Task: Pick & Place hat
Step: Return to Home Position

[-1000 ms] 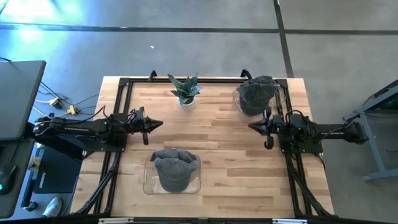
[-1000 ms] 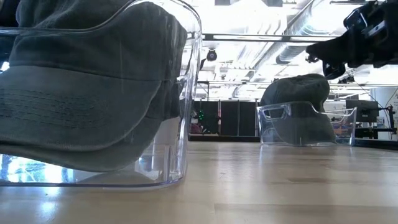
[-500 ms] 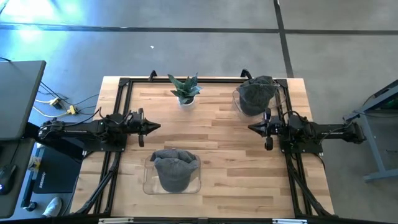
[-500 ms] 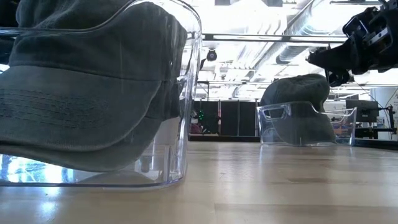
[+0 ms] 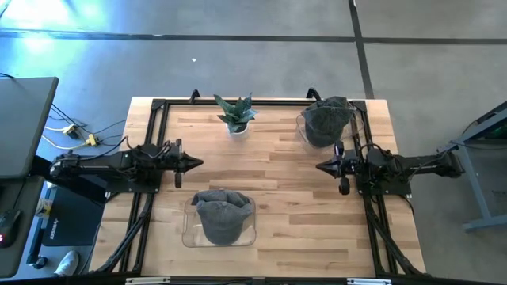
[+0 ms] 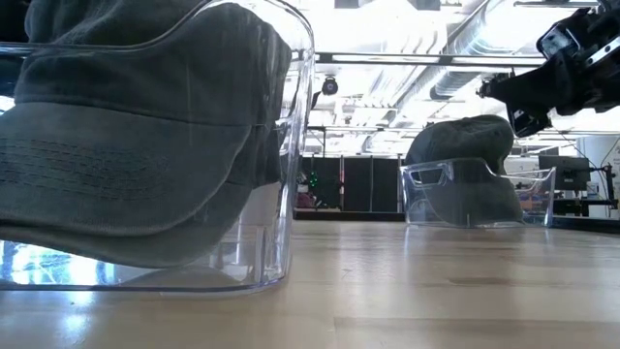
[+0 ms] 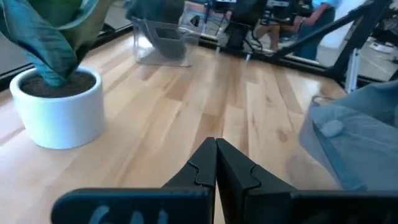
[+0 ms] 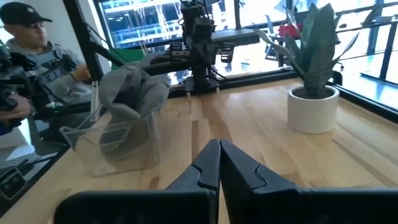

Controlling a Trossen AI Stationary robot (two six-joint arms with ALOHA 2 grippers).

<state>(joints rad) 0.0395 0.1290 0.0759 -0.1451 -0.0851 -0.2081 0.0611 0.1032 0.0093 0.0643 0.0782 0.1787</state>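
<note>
Both arms lay stretched low and level from the sides of the worktop [image 5: 277, 198], pointing inward toward each other. The left tool [image 5: 198, 163] had its fingers pressed together, holding nothing, and the right tool [image 5: 320, 165] was likewise closed and empty. The gray cap [image 5: 219, 215] sat in the near clear bin [image 5: 188, 229] by the front edge, apart from the left tool. The dark green cap [image 5: 325, 120] sat in the far clear bin [image 5: 301, 127] at the back right corner, near the right tool. A potted plant [image 5: 235, 113] stood near the back edge, left of that bin.
</note>
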